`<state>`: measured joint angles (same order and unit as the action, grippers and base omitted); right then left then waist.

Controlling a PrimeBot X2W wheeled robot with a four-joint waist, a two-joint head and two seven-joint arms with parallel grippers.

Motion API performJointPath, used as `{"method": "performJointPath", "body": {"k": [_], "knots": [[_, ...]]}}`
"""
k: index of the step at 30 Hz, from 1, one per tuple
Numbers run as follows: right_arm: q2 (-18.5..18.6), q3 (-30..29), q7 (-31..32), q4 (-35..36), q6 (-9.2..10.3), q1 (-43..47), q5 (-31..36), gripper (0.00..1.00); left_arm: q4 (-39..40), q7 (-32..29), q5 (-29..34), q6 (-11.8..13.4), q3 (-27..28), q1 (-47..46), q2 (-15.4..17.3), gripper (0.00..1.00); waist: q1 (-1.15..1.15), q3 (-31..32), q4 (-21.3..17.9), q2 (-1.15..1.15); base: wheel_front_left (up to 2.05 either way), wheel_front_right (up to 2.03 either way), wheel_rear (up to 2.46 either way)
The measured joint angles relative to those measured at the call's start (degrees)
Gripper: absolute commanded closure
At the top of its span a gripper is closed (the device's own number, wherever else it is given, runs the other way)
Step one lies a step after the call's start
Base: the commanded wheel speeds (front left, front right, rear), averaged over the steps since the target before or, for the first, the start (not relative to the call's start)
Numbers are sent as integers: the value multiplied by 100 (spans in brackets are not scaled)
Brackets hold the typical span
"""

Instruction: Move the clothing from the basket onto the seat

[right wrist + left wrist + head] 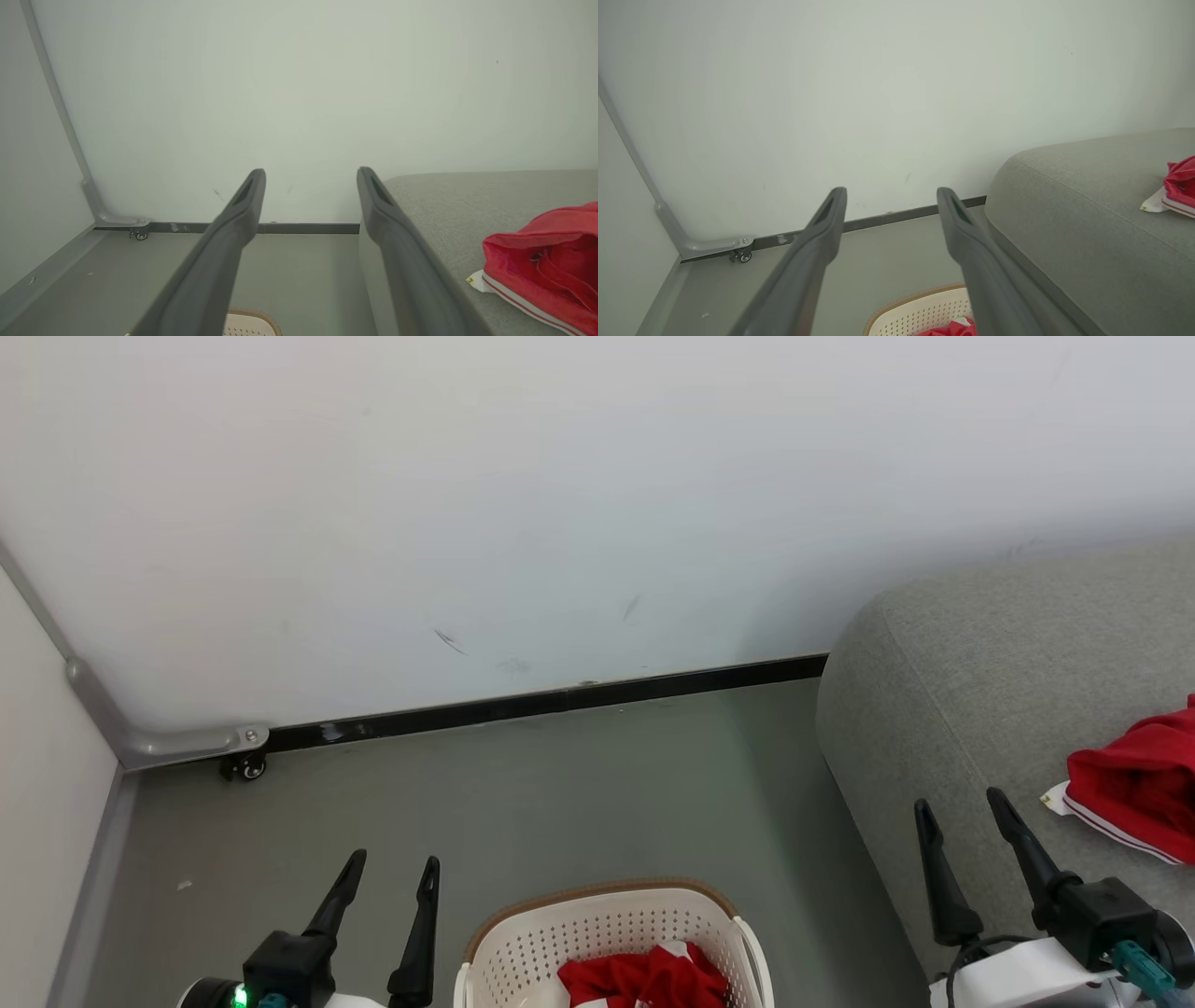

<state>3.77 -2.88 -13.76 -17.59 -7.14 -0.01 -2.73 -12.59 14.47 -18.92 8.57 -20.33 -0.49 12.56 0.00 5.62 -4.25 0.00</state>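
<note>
In the head view we count two grippers. The left gripper (pixel 395 859) hangs over the grey floor (pixel 560 784) just left of the laundry basket (pixel 597 893), its two dark fingers parted and holding nothing. The right gripper (pixel 959 799) hangs over the left part of the grey upholstered seat (pixel 980 653), likewise parted and empty. We see one basket, cream and perforated with a brown rim, standing on the floor beside the one seat. There are two bundles of red clothing. The first bundle (pixel 644 980) lies inside the basket, and the second bundle (pixel 1134 789), with white stripes and a white tag, lies on the seat just right of the right gripper. One small caster (pixel 245 767) sits at the foot of the white wall (pixel 597 476). In the left wrist view, the left gripper's two fingers (pixel 822 233) stand wide apart with nothing between them. Below them we see the basket's rim and a sliver of the first bundle, and the second bundle lies far off on the seat. In the right wrist view, the right gripper's two fingers (pixel 392 224) are spread and empty. A corner of the basket shows beneath them, and the second bundle rests on the seat, apart from the right-hand finger.
</note>
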Motion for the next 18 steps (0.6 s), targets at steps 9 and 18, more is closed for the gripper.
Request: {"method": "performJointPath", "body": {"k": [9,18], "knots": [[-54,-85,77,297,0,227,47,0,1,0,168,80,46,52,0,0,0,6,6,0,0,0,0],[-119,-146,304,510,0,407,22,0,54,0,360,194,142,53,9,0,0,-89,28,0,0,0,0]]}}
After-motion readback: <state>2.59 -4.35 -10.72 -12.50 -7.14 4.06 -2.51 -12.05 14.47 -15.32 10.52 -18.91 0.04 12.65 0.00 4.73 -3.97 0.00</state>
